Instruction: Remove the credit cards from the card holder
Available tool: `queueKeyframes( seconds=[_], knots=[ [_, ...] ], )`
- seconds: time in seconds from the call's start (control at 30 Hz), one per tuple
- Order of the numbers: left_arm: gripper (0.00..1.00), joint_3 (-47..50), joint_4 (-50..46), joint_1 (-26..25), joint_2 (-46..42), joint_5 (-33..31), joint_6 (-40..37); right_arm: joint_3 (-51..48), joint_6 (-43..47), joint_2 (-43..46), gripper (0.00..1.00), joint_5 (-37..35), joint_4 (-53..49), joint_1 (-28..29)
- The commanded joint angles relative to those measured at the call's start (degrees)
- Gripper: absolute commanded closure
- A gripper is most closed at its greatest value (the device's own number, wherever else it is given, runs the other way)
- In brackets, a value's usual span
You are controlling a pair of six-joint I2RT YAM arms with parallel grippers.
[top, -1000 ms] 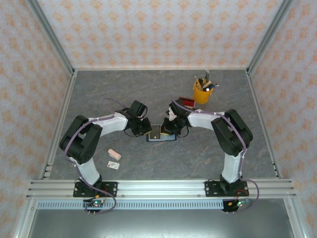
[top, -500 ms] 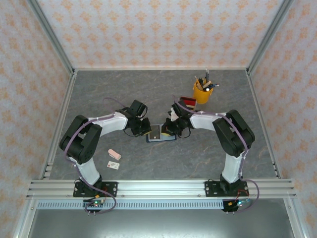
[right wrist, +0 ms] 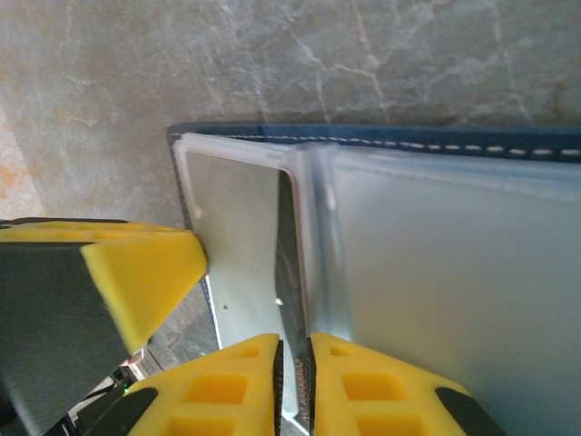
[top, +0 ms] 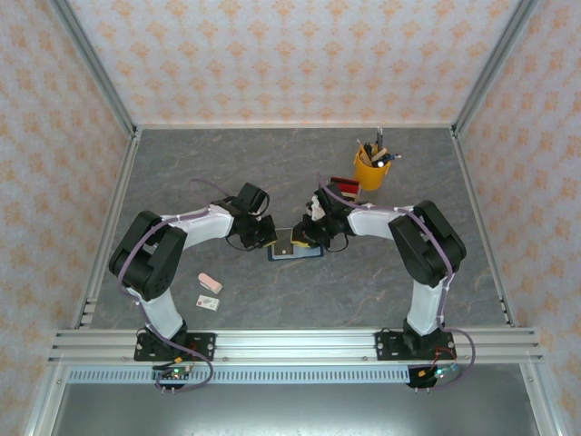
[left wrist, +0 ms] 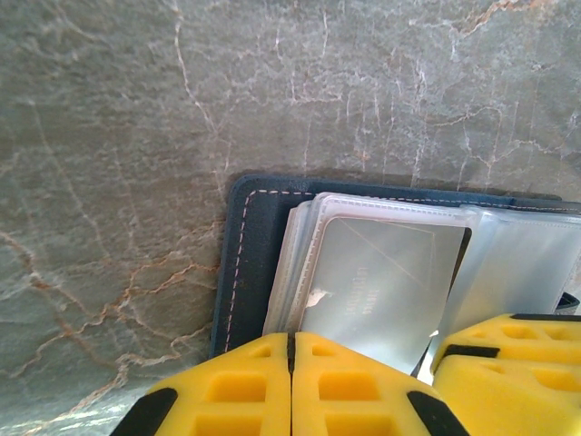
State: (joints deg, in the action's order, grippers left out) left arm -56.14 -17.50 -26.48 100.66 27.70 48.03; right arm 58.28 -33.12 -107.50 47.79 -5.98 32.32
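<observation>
The card holder point(top: 295, 254) lies open mid-table, dark navy point(left wrist: 243, 263) with clear sleeves point(right wrist: 436, 272). A grey credit card point(left wrist: 381, 272) sits inside a sleeve on its left half. My left gripper point(top: 266, 236) is shut, its tips point(left wrist: 291, 336) at that half's left edge with nothing between them. My right gripper point(top: 307, 234) hangs over the fold. Its jaws point(right wrist: 293, 341) stand a narrow slit apart, astride a thin dark edge point(right wrist: 289, 263) that rises from between the sleeves. Whether the pads touch that edge I cannot tell.
A yellow cup of pens point(top: 370, 169) and a clear tray with a red part point(top: 342, 188) stand behind the right arm. A pink block point(top: 210, 283) and a small white card point(top: 209, 302) lie near the left arm's base.
The right gripper has edged left over the card holder and its jaws have parted slightly. The left gripper has stayed shut in place.
</observation>
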Motion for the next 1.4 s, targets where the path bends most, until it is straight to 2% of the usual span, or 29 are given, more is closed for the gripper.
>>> queueKeyframes(
  seconds=[0.0,0.5,1.1,1.37],
  knots=[
    [0.93,1.44,-1.89,0.29,1.47,-0.81,-0.39,0.80,1.51,-1.12,0.82,-0.68,-2.18,0.11],
    [0.94,2.15,-1.08,0.30,1.48,-0.46,-0.04,0.80,0.36,-1.70,0.87,2.65,1.58,0.64],
    [0.97,3.84,1.04,0.24,1.64,0.75,1.00,0.78,-3.92,-2.51,0.84,4.07,7.77,0.64],
    [1.00,5.34,3.37,-0.06,1.51,1.88,2.11,2.00,-4.60,-3.59,0.91,3.08,7.06,0.73]
  ],
)
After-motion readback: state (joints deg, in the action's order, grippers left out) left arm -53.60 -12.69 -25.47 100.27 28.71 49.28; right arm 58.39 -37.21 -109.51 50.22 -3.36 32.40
